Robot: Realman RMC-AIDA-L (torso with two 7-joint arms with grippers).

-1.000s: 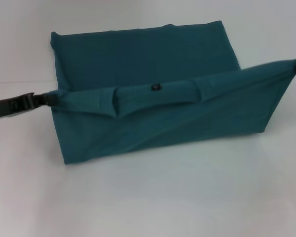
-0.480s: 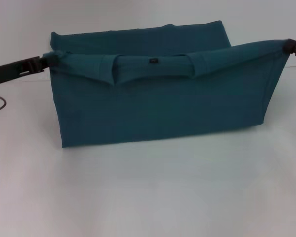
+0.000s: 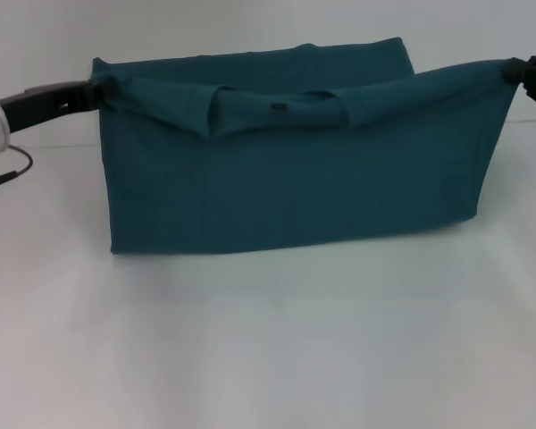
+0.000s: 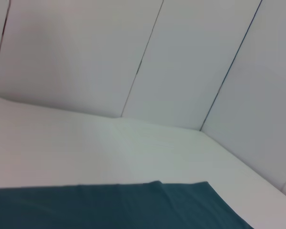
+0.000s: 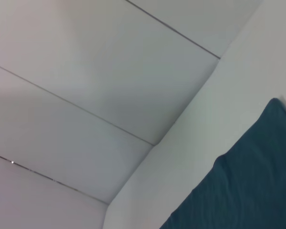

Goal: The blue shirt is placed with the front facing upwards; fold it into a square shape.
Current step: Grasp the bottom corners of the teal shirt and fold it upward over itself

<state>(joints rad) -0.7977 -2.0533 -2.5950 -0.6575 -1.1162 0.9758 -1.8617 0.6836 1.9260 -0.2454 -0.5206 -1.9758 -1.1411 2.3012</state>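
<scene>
- The blue shirt (image 3: 295,179) sits in the middle of the white tabletop (image 3: 268,349). Its near layer is lifted into a steep sheet, with its lower fold resting on the tabletop.
- The lifted top edge carries the round collar (image 3: 277,107) and a small dark neck label (image 3: 278,107), with folded flaps on either side of it.
- Behind that edge, the far part of the shirt lies flat, reaching toward the wall (image 4: 133,57).
- The left hand (image 3: 96,89) is clamped on the left top corner of the lifted edge, holding it above the tabletop.
- The right hand (image 3: 516,70) pinches the right top corner at the same height, so the edge stretches taut between the two.
- A thin cable (image 3: 9,170) loops below the left arm.
- Both wrist views show only teal cloth, tabletop and panelled wall.
</scene>
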